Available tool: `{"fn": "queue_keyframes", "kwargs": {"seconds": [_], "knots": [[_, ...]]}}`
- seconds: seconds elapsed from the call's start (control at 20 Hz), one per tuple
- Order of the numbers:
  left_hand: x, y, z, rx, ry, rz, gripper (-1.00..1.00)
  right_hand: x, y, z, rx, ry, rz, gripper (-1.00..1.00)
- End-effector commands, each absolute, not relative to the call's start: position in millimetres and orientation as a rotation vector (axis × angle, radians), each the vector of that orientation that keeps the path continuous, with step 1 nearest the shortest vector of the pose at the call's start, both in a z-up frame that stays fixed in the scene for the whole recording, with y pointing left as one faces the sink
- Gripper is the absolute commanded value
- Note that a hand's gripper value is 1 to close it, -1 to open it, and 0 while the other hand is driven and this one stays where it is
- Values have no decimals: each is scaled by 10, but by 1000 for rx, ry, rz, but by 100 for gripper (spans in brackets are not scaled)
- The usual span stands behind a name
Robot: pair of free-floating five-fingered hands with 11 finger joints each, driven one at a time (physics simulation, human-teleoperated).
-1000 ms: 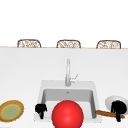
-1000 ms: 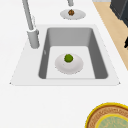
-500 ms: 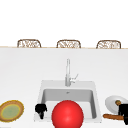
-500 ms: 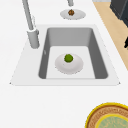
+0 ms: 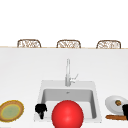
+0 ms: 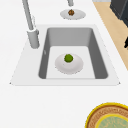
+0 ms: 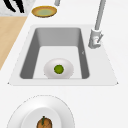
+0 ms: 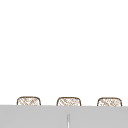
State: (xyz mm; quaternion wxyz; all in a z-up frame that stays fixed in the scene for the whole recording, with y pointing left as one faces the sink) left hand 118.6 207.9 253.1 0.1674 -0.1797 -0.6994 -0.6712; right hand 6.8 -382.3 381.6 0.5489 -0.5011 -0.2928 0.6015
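My left hand [image 5: 40,110] hovers at the sink's [image 5: 97,100] front left corner, and its fingers hang straight down in the right side view [image 7: 15,5]. At the picture's right edge, my right hand [image 5: 125,111] is partly cut off, just in front of a white plate [image 5: 111,103] that holds a brown item [image 5: 117,102]. A big red ball [image 5: 67,113] covers the sink's front. In the basin [image 6: 72,37] lies a white plate [image 6: 75,65] with a small green item [image 6: 68,58] on it. A black hand [image 6: 126,42] peeks in at the right edge of the left side view.
A yellow-rimmed green plate [image 5: 11,110] sits on the counter left of the sink. The faucet [image 5: 67,72] rises behind the basin. A brown bar [image 5: 113,117] is held up at my right hand. Three wicker chair backs [image 5: 68,44] line the counter's far edge.
My right hand has moved right and toward the front, from over the white plate to the picture's edge. The brown bar has moved with that hand. The left hand and the other things have stayed put.
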Motion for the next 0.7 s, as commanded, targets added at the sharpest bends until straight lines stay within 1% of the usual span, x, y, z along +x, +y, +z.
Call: {"fn": "queue_keyframes", "kwargs": {"seconds": [0.0,0.1,0.3,0.4,0.65], "knots": [[1186,2079,2531,-511,-1990,-1910,0,324,-3732,3588,-1202,-662,1400,100],[1186,2079,2531,-511,-1990,-1910,0,402,-3725,3387,-1218,-643,1380,100],[1186,2079,2531,-511,-1990,-1910,0,289,-3861,3095,-1229,-681,1422,100],[1186,2079,2531,-511,-1990,-1910,0,336,-3930,2964,-1273,-686,1412,100],[1186,2079,2531,-511,-1990,-1910,0,563,-3958,2686,-1243,-696,1401,100]]}}
